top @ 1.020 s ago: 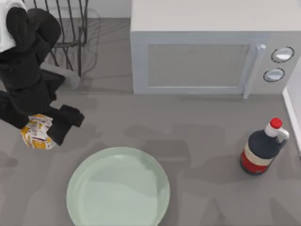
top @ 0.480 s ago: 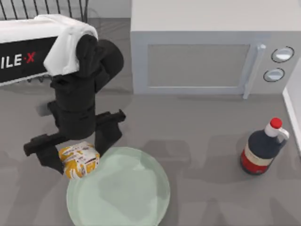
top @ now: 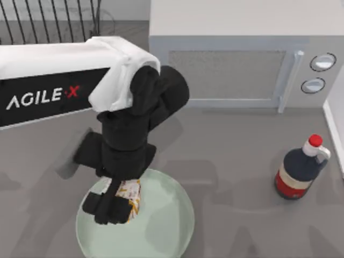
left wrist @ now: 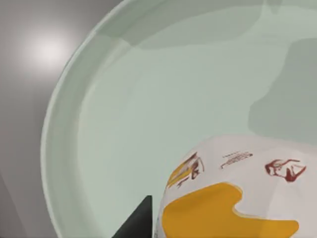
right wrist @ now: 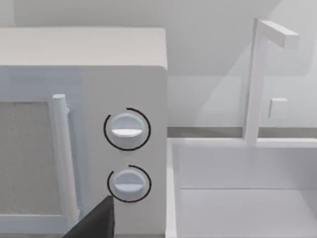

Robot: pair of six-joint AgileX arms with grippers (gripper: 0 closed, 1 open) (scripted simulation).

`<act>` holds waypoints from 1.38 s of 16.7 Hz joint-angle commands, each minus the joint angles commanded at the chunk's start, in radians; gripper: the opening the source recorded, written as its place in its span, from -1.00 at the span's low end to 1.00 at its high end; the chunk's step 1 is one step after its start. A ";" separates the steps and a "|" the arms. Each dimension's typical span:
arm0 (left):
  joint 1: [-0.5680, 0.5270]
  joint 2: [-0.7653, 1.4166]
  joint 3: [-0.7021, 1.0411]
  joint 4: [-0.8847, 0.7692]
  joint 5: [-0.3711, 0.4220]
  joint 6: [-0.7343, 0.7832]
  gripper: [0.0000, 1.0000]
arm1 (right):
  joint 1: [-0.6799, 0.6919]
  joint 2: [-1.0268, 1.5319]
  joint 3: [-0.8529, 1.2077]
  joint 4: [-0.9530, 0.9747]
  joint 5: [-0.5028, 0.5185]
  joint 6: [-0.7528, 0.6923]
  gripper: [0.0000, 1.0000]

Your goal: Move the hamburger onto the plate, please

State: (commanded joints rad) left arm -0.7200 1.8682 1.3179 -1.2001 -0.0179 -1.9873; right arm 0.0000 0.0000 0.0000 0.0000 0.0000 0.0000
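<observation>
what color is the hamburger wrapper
White with orange-yellow patches and small dark red marks; the hamburger shows best in the left wrist view.

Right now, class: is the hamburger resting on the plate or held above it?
Cannot tell. The left tool grips the hamburger over the plate; contact is hidden.

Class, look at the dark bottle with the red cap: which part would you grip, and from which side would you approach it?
Probably the bottle is best gripped across its wide dark body, just above the label band, coming in level from its open left side. It stands upright, its neck is narrow and carries a handle, and a white wall crowds its right. The left gripper is busy over the plate.
</observation>
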 joint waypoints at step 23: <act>-0.059 -0.016 -0.144 0.228 -0.019 -0.290 -1.00 | 0.000 0.000 0.000 0.000 0.000 0.000 1.00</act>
State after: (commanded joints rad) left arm -0.7791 1.8520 1.1737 -0.9720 -0.0372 -2.2771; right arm 0.0000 0.0000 0.0000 0.0000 0.0000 0.0000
